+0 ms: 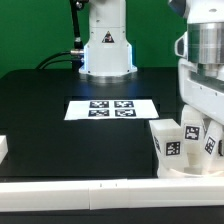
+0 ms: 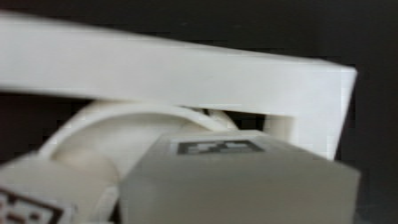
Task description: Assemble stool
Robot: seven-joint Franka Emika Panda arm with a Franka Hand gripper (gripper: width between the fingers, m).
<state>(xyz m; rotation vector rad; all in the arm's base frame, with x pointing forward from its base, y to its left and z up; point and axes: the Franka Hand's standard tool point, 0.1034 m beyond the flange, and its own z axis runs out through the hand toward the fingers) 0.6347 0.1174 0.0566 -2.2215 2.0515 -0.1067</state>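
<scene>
The stool parts stand at the exterior view's lower right. Three white chunky legs with tags point(image 1: 170, 142) point(image 1: 192, 130) point(image 1: 213, 138) stand close together on the round seat point(image 1: 183, 170). My gripper point(image 1: 205, 112) hangs right over them, and its fingertips are hidden among the legs. In the wrist view a blurred grey-white leg point(image 2: 222, 180) with a tag on its end fills the foreground. The curved seat point(image 2: 116, 125) shows behind it. No finger shows there, so I cannot tell whether the gripper is open or shut.
The marker board point(image 1: 110, 108) lies at the table's middle, in front of the arm's base point(image 1: 107, 50). A long white border bar point(image 1: 90, 193) runs along the front edge, with a corner piece point(image 2: 214, 70) close by the stool. A short white block point(image 1: 3, 148) sits at the left edge.
</scene>
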